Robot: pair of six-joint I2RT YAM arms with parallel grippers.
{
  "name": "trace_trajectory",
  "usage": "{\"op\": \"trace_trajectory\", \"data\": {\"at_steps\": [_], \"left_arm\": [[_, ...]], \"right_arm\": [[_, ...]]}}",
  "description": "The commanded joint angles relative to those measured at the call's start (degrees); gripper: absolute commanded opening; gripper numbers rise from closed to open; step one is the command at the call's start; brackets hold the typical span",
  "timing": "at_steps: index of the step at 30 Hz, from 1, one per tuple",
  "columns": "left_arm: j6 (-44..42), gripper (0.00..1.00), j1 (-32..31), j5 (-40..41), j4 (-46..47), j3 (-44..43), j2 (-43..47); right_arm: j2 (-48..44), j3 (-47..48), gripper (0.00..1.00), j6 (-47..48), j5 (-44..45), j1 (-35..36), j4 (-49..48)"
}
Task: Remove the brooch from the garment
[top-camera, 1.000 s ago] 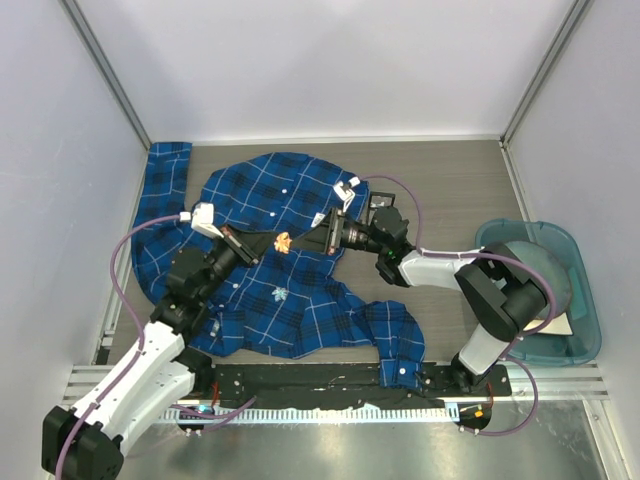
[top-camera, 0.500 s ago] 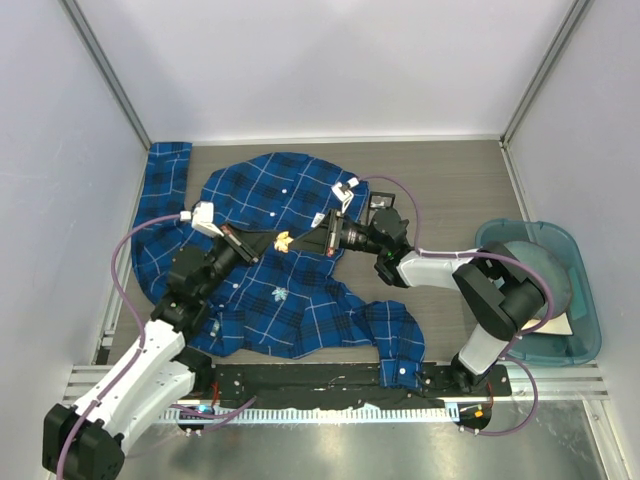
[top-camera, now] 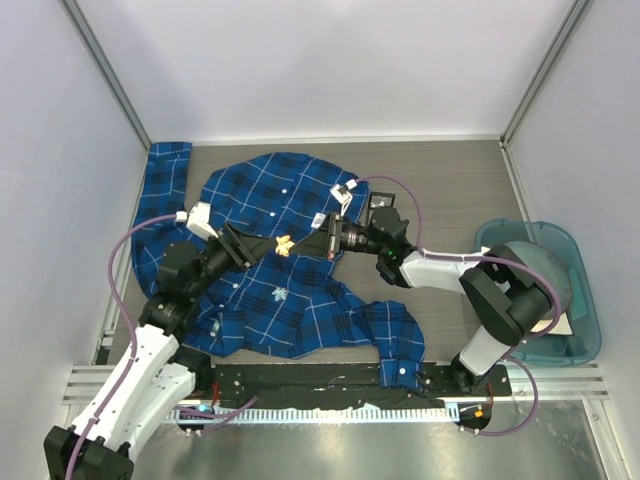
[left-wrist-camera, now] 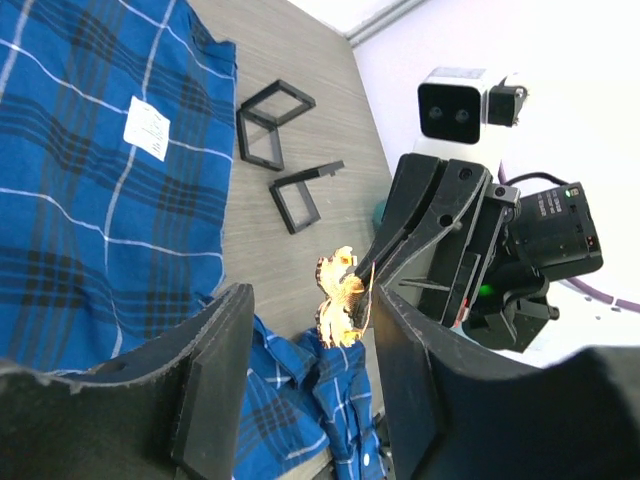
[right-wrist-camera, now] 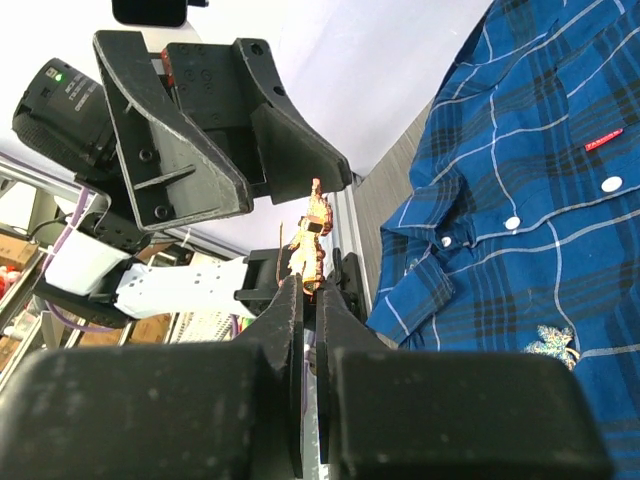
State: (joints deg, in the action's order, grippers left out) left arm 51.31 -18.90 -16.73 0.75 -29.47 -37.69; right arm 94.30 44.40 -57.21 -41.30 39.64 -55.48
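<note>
Two robot arms are meeting tip to tip above a blue plaid shirt (top-camera: 270,190) that is lying spread out and rumpled on a grey table (top-camera: 450,180).

The right gripper (top-camera: 298,243) is pinching the brooch (top-camera: 284,243) between its pressed-together fingertips and holding it up in the air over the middle of the shirt. The brooch appears to be hanging clear of the cloth, probably so that it cannot snag again.

The left gripper (top-camera: 258,246) is pointing straight at it from the opposite side. Its fingers are standing spread, one on each side of the brooch, and gripping nothing. Whether one finger is brushing the brooch is not clear. That stance suggests the right arm alone is carrying it.

The brooch is looking small, thin and golden orange, with a ragged, leaf-like or winged outline, and only its lower edge is caught in the pinch.

The shirt is showing white buttons and a small white label. A second pale gold ornament (top-camera: 278,293) is sitting on the cloth nearer the arms' bases.
</note>
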Motion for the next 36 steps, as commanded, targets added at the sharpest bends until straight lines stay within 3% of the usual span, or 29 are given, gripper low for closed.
{"op": "trace_trajectory", "data": {"at_steps": [1, 4, 8, 14, 18, 21, 27, 36], "left_arm": [[3.8, 0.55, 1.8, -8.8, 4.8, -0.5, -1.9], [5.9, 0.48, 2.9, -13.8, 9.1, 0.6, -4.8], [11.9, 0.38, 4.3, -19.5, 22.1, 3.7, -7.7], [11.4, 0.27, 4.8, -21.5, 24.5, 5.1, -8.7], [11.1, 0.05, 4.9, -21.8, 25.4, 5.5, -9.3], [10.6, 0.0, 5.1, -21.2, 25.5, 5.7, -9.2], [9.9, 0.0, 5.4, -20.6, 25.8, 5.8, -8.8], [10.6, 0.0, 5.7, -20.4, 26.5, 6.4, -8.2]], "right_arm": [[-3.7, 0.3, 0.01, 3.0, -1.2, 0.3, 0.1], [-4.0, 0.4, 0.01, 2.8, -1.8, 0.3, -0.2], [-4.3, 0.6, 0.01, 3.4, -1.8, 0.2, 0.7], [-4.6, 1.0, 0.01, 3.9, -1.9, 0.3, 1.6], [-4.7, 1.6, 0.01, 4.2, -2.1, 0.3, 2.7], [-5.4, 1.2, 0.06, 4.3, 0.4, 0.3, 4.5], [-5.3, -1.2, 0.24, -0.2, 1.1, 0.3, -2.3], [-4.6, -3.5, 0.36, -4.6, 1.4, 0.3, -11.4]]}}
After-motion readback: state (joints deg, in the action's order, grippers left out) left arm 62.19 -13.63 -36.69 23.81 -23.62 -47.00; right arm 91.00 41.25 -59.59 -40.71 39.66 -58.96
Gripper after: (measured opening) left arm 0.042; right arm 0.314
